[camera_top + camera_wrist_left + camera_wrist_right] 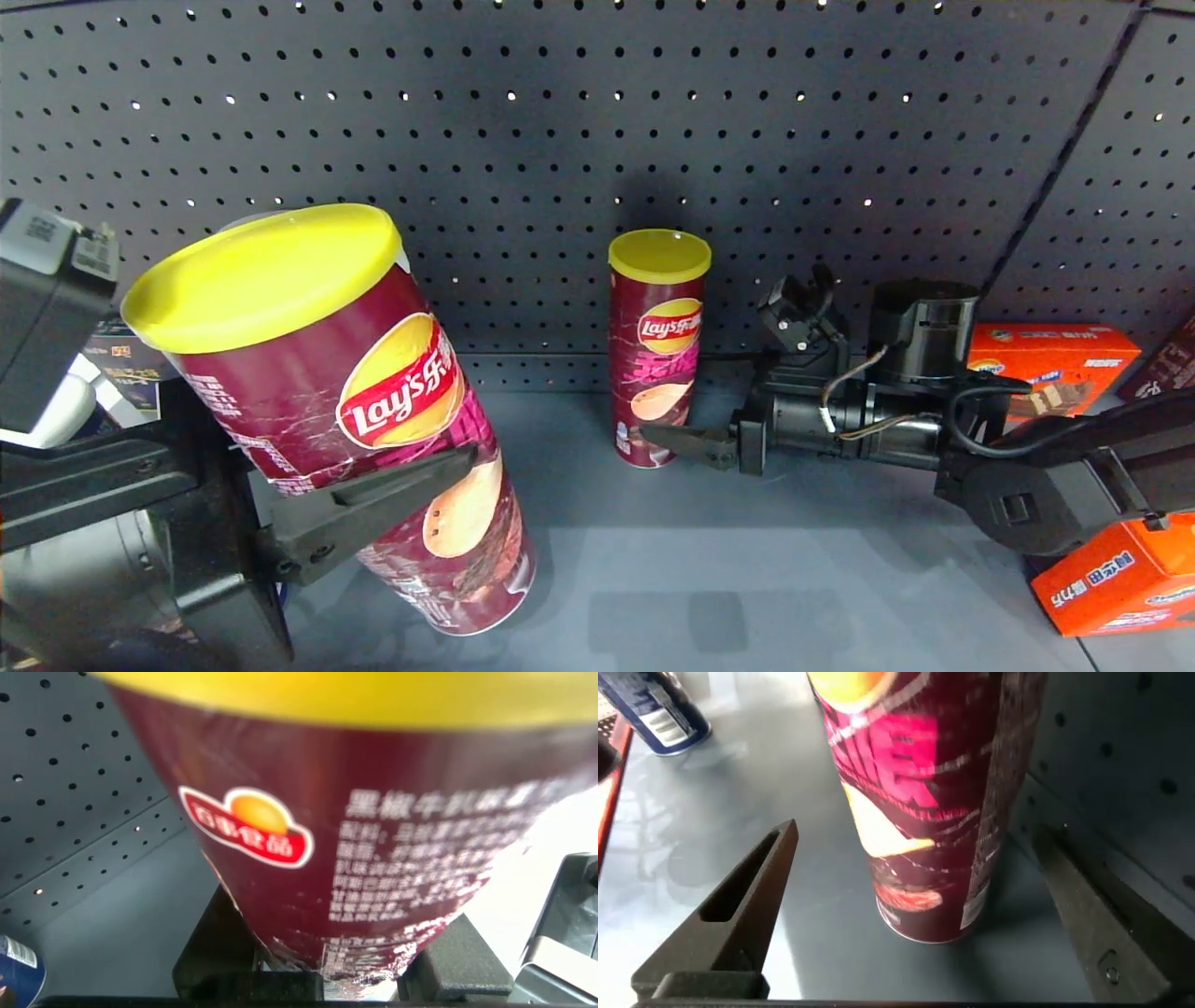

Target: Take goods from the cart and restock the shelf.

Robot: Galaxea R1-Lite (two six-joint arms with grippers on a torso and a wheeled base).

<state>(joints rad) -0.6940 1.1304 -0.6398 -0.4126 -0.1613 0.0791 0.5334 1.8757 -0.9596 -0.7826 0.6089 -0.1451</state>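
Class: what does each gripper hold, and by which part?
The left gripper clamps a tilted chip can by its side, about midway down. The right gripper holds nothing; it is open around the standing can.

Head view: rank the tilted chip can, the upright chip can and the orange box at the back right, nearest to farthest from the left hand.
1. Tilted chip can, on the left, clamped in the left hand itself.
2. Upright chip can, in the middle, farther back.
3. Orange box, far right, at the back.
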